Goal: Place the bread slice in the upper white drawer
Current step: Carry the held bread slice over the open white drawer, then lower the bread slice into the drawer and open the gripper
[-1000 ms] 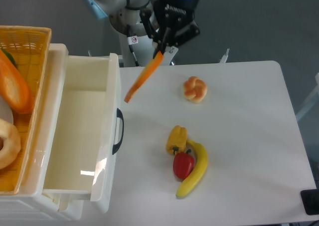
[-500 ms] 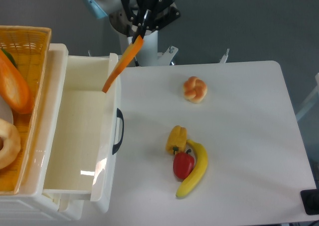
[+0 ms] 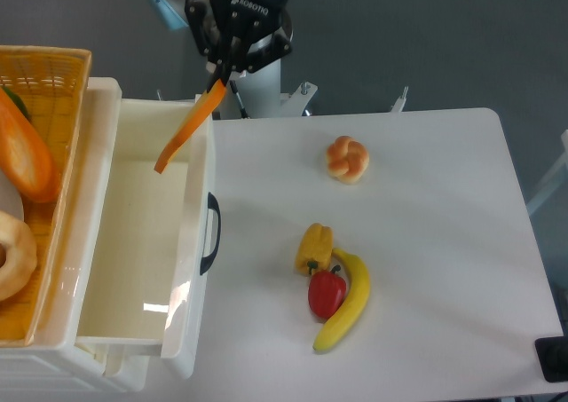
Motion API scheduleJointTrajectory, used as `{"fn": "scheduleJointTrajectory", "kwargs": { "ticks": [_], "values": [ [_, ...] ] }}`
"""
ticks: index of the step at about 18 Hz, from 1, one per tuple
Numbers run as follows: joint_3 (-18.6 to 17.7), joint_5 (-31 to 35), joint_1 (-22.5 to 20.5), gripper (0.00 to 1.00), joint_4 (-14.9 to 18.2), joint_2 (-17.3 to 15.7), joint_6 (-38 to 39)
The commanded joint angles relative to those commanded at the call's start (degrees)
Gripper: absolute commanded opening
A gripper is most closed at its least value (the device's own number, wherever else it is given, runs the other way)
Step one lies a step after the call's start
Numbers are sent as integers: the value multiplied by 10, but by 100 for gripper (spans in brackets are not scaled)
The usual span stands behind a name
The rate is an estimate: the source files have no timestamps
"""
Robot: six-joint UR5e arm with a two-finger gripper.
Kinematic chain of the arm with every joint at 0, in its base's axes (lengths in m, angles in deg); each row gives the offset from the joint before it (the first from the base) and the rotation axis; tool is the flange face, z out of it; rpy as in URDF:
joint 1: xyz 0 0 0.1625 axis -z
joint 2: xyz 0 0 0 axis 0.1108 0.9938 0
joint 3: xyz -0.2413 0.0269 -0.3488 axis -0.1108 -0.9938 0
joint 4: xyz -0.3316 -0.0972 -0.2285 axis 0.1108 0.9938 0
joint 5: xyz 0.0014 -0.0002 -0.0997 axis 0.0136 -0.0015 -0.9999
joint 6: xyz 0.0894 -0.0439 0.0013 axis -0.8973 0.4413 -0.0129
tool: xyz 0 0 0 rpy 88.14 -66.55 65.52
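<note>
The bread slice [image 3: 187, 127] shows edge-on as a tilted orange strip. It hangs from my gripper [image 3: 220, 75], which is shut on its upper end. The slice hangs in the air over the back right part of the upper white drawer [image 3: 142, 242], just inside its front panel. The drawer is pulled open to the right, holds nothing, and has a dark curved handle [image 3: 210, 233] on its front panel.
A woven yellow basket [image 3: 62, 91] at the left holds a long orange loaf [image 3: 27, 158] and a pale ring-shaped bread [image 3: 13, 253]. On the white table lie a small knotted bun [image 3: 347, 159], a yellow pepper [image 3: 314, 247], a red pepper [image 3: 326, 292] and a banana [image 3: 348, 303].
My gripper has moved left and slightly away with the bread slice, from over the table beside the drawer to over the drawer's back right part.
</note>
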Motion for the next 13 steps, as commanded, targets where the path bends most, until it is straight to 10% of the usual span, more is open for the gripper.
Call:
{"fn": "scheduleJointTrajectory", "kwargs": {
  "ticks": [11, 13],
  "values": [
    [-2, -1, 34, 0, -12, 30, 10],
    [-2, -1, 43, 14, -22, 34, 8]
  ]
}}
